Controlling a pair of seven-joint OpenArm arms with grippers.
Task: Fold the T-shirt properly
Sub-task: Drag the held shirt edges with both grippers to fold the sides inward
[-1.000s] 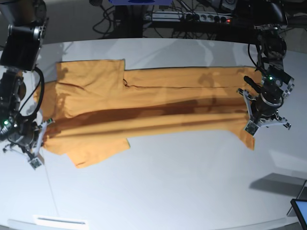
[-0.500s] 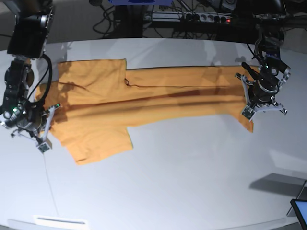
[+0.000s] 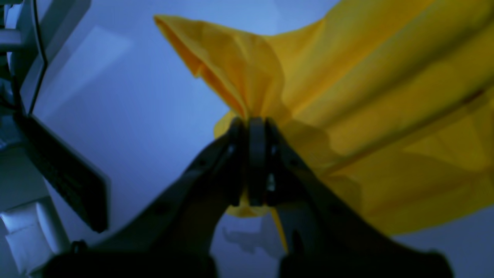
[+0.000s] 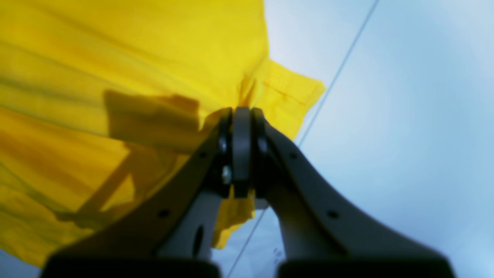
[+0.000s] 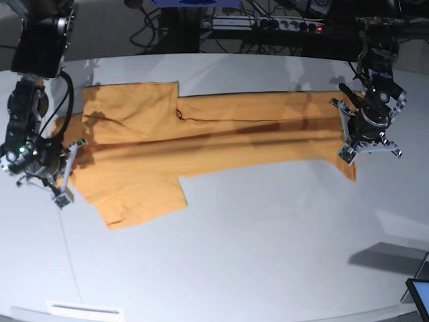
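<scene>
The orange-yellow T-shirt (image 5: pixel 221 134) lies stretched lengthwise across the white table (image 5: pixel 255 241), its sleeve end at the left and a dark crease running along its middle. On the right side of the base view, my left gripper (image 5: pixel 350 151) is shut on a bunched corner of the cloth. The left wrist view shows that pinch up close, the left gripper (image 3: pixel 256 123) clamping the T-shirt (image 3: pixel 386 96). At the left of the base view, my right gripper (image 5: pixel 66 180) is shut on the shirt's edge. In the right wrist view, the right gripper (image 4: pixel 241 112) grips the T-shirt (image 4: pixel 115 58) at a hem.
A power strip (image 5: pixel 281 25) with cables lies behind the table's far edge. A screen corner (image 5: pixel 419 295) juts in at the lower right, and a white label (image 5: pixel 84 310) sits at the front left. A thin line (image 5: pixel 67 255) runs across the tabletop.
Both grippers have carried the shirt's near edge toward the far side of the table, keeping their hold. The cloth band is narrower than before.
</scene>
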